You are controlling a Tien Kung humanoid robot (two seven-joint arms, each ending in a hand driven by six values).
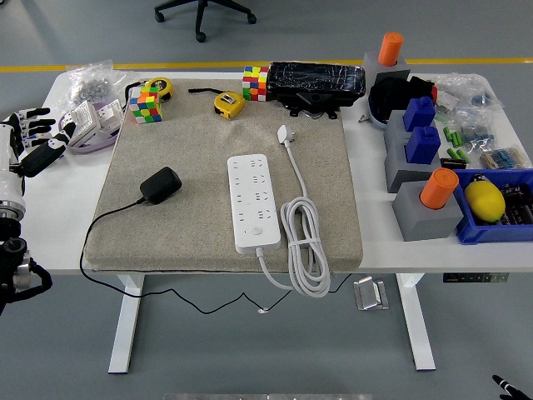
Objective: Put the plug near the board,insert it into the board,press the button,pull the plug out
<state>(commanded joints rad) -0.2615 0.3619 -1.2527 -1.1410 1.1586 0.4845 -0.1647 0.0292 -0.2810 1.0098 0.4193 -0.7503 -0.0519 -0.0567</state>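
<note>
The small black plug (161, 184) with its thin cord is lying on the tan mat, left of the long white power board (254, 202). The left hand (32, 142) is hanging far left of the board, fingers loose and holding nothing.

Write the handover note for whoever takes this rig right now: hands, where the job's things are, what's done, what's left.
Left hand: at the table's left edge, fingers spread, holding nothing.
Right hand: only fingertips in view, at the bottom right corner.
Black plug: lying on the beige mat, left of the white power strip and apart from it, cord trailing off the near edge.
Done: nothing shows as completed; the plug is not inserted.
Left: bring the plug to the strip, insert it, press the button, pull it out.
</note>
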